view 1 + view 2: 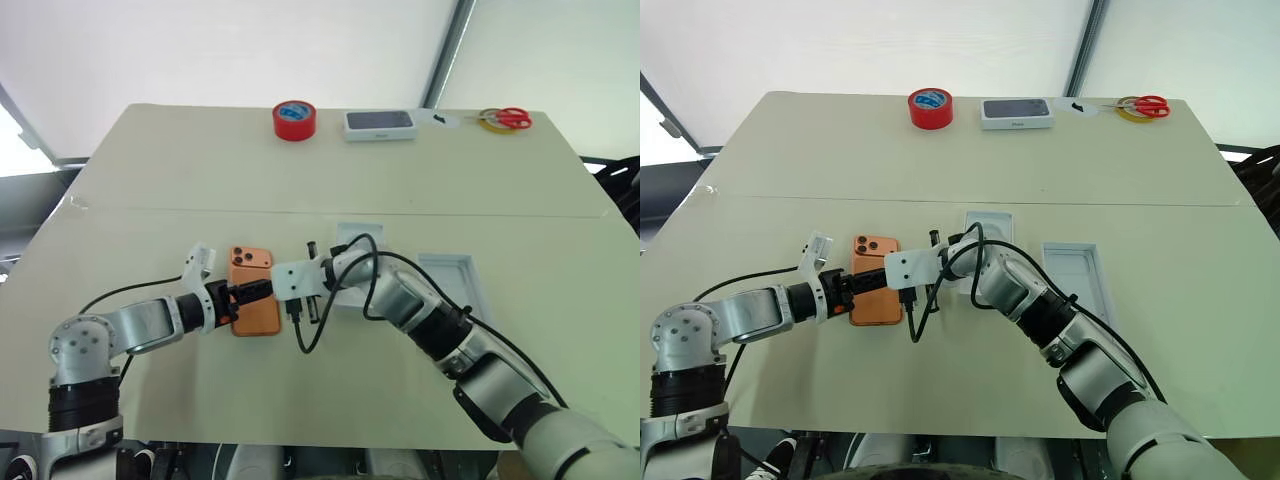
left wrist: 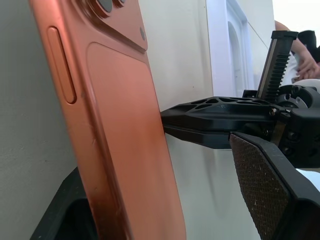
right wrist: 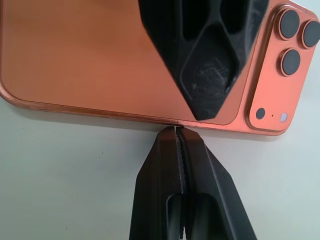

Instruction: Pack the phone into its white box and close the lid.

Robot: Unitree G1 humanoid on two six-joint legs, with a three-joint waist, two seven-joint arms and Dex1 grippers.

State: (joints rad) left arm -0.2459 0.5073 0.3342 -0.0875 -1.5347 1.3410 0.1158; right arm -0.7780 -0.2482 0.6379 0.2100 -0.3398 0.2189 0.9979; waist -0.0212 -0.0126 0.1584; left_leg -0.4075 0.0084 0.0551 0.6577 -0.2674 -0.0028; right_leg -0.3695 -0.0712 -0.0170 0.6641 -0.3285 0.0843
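The flat orange smartphone [image 1: 254, 303] is lying camera-side up on the pale surface [image 1: 330, 180], the open left hand [image 1: 240, 296] straddling it while the closed right hand [image 3: 177, 131] is nudging its long edge; stiff, slick, best pinched across its edges.

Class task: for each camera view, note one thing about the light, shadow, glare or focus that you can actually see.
Left eye view: bright backdrop behind the table, soft even light. Right eye view: only faint shadows beside the red tape roll. Left wrist view: the phone shows a soft sheen and its near end is blurred. Right wrist view: the left claw's finger over the phone is soft, and a thin shadow runs under the phone's edge.
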